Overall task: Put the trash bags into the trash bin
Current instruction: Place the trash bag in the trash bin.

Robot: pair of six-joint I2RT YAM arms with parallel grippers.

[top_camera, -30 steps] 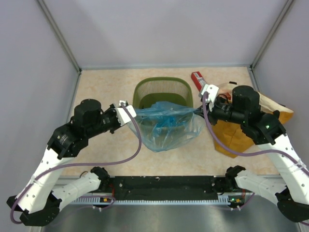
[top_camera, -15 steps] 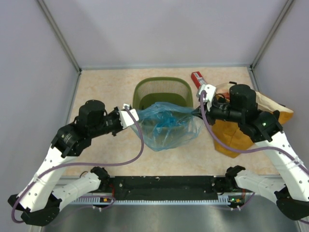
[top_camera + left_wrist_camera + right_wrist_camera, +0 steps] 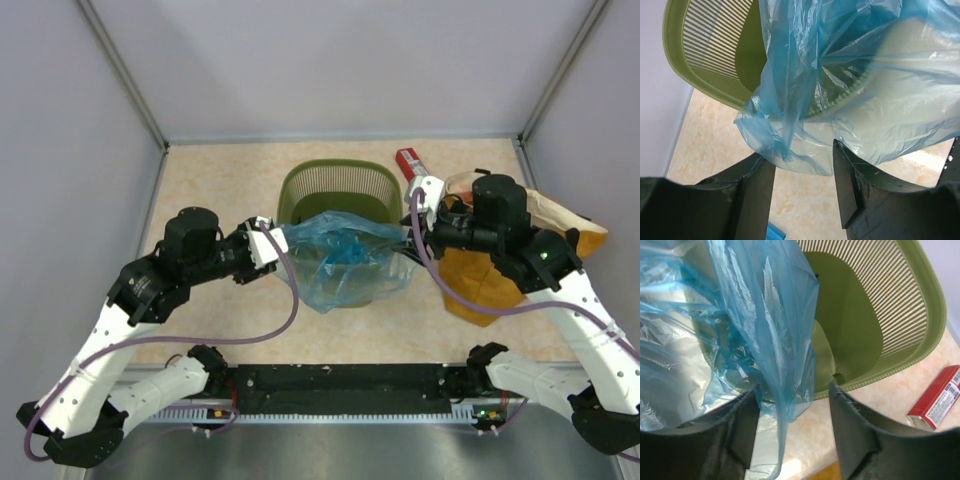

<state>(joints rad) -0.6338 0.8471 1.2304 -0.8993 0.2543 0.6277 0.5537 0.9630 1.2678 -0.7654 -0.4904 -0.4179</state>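
Note:
The big light-blue trash bag point(image 3: 345, 262) is draped over the near rim of the olive-green trash bin point(image 3: 335, 170), partly inside it and partly hanging down its front. My left gripper point(image 3: 272, 240) stands open at the bag's left edge. In the left wrist view the film point(image 3: 850, 100) hangs just above the gap of the left gripper point(image 3: 802, 162), with the bin point(image 3: 700, 50) behind. My right gripper point(image 3: 410, 232) stands open at the bag's right edge. There a fold of film point(image 3: 770, 330) dangles between the spread fingers of the right gripper point(image 3: 795, 400), touching the left one.
A flat red box point(image 3: 408, 162) lies right of the bin, also seen in the right wrist view as the red box point(image 3: 937, 397). The mustard-orange sack point(image 3: 490, 280) sits under my right arm. A small blue folded piece point(image 3: 774, 232) lies on the table below my left fingers.
Both grippers were shut on the bag's edges and have now opened, letting go of it. Both arms moved slightly inward toward the bin, and the bag slackened over the rim.

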